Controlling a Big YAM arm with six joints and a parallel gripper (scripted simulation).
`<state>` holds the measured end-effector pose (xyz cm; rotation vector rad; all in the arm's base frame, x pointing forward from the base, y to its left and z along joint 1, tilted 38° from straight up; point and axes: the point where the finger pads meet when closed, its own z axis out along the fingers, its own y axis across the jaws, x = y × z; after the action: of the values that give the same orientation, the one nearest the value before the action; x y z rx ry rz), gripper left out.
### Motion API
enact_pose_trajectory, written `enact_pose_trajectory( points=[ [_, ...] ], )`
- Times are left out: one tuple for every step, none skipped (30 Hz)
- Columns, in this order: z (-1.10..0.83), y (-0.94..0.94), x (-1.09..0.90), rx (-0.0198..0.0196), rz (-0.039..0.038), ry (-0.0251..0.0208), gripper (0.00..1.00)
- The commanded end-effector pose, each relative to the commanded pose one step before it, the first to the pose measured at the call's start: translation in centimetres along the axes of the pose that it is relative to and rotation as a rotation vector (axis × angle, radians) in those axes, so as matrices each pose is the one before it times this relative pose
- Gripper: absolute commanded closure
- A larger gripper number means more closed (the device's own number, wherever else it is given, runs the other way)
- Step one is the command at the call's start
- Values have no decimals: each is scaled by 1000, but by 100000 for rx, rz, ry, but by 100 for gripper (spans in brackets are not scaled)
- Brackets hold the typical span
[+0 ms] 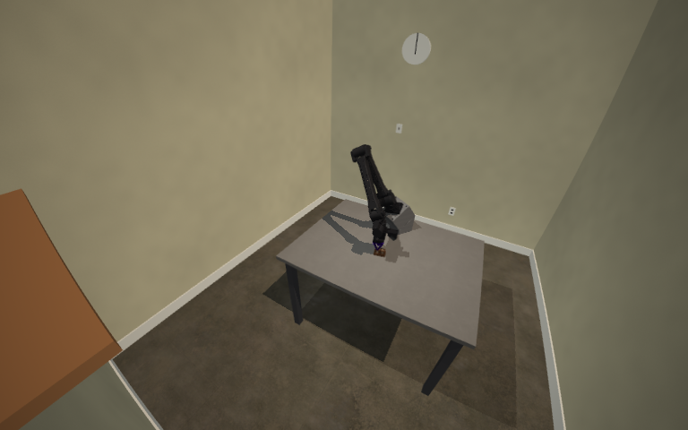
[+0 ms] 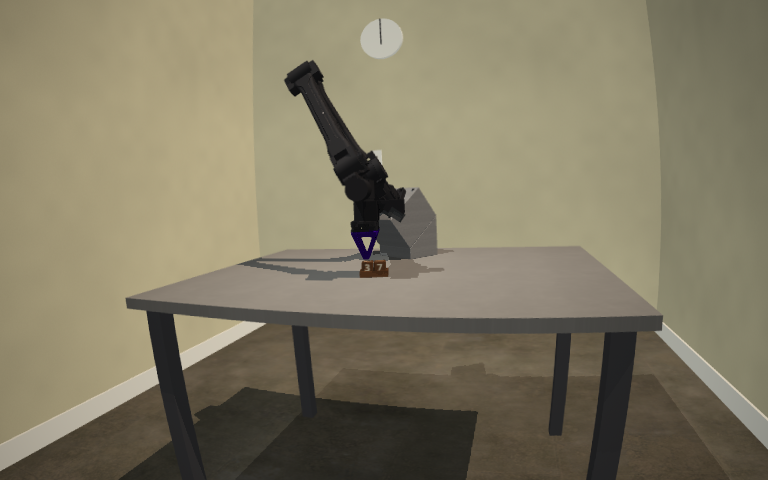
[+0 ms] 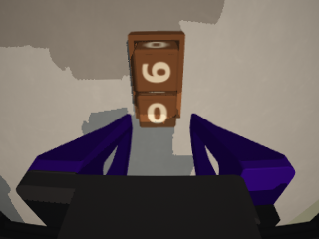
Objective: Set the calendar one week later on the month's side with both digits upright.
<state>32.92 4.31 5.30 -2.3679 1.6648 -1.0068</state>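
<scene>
A small brown tray [image 2: 373, 274] [image 3: 157, 35] stands on the table and holds two brown cubes side by side. In the exterior view the left cube [image 2: 367, 267] shows an upright 3 and the right cube [image 2: 380, 267] an upright 7. In the wrist view the nearer cube [image 3: 157, 107] has a 0 on top, and the farther cube [image 3: 156, 72] a sideways 6 or 9. No month name can be read. My gripper [image 1: 377, 247] [image 2: 367, 258] [image 3: 160, 120] is partly open and empty, pointing down just above the left cube, its purple fingers to either side.
The grey table [image 1: 431, 283] [image 2: 509, 294] carries the arm's grey base block [image 1: 404, 218] [image 2: 416, 226] behind the tray. The arm's shadow falls around the tray. An orange-brown slab [image 1: 45, 304] shows at the left of the top view, away from the table.
</scene>
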Motion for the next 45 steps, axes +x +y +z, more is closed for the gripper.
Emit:
enact_pose_trajectory(
  points=[
    [214,399,-110,-694,-1123,-353,54],
    [0,0,0,0,0,0,54],
    [0,0,0,0,0,0,54],
    [0,0,0,0,0,0,54],
    [0,0,0,0,0,0,54],
    [0,0,0,0,0,0,54],
    [0,0,0,0,0,0,54],
    [0,0,0,0,0,0,54],
    [0,0,0,0,0,0,54],
    [0,0,0,0,0,0,54],
    [0,0,0,0,0,0,54],
    [0,0,0,0,0,0,54],
    [0,0,0,0,0,0,54],
    [0,0,0,0,0,0,54],
    [0,0,0,0,0,0,54],
    [0,0,0,0,0,0,54],
    [0,0,0,0,0,0,54],
    [0,0,0,0,0,0,54],
    [0,0,0,0,0,0,54],
    [0,0,0,0,0,0,54],
    [0,0,0,0,0,0,54],
    [0,0,0,0,0,0,54],
    [0,0,0,0,0,0,54],
    [-1,-1,0,8,4,0,54],
    [-7,-7,1,50,25,1,54],
    [-17,-16,1,116,59,3,54],
    [-29,-27,2,191,97,5,54],
    [-40,-37,3,263,134,7,54],
    [-48,-46,4,321,163,8,54],
    [-54,-51,4,359,183,8,54],
    [-56,-21,1,248,122,-4,54],
    [-54,8,-1,126,56,-14,54],
    [0,0,0,0,0,0,54],
    [0,0,0,0,0,0,54],
    [-48,57,-6,-78,-54,-30,54],
    [-38,-17,1,182,90,-2,54],
    [-28,-26,2,187,97,4,54],
    [-16,-15,1,111,58,2,54],
    [-7,-6,1,46,24,1,54],
    [-1,0,0,5,3,0,54],
    [0,0,0,-2,0,0,54],
    [0,0,0,-1,0,0,54],
    [0,0,0,0,0,0,54],
    [0,0,0,0,0,0,54],
    [0,0,0,0,0,0,54]
  ],
)
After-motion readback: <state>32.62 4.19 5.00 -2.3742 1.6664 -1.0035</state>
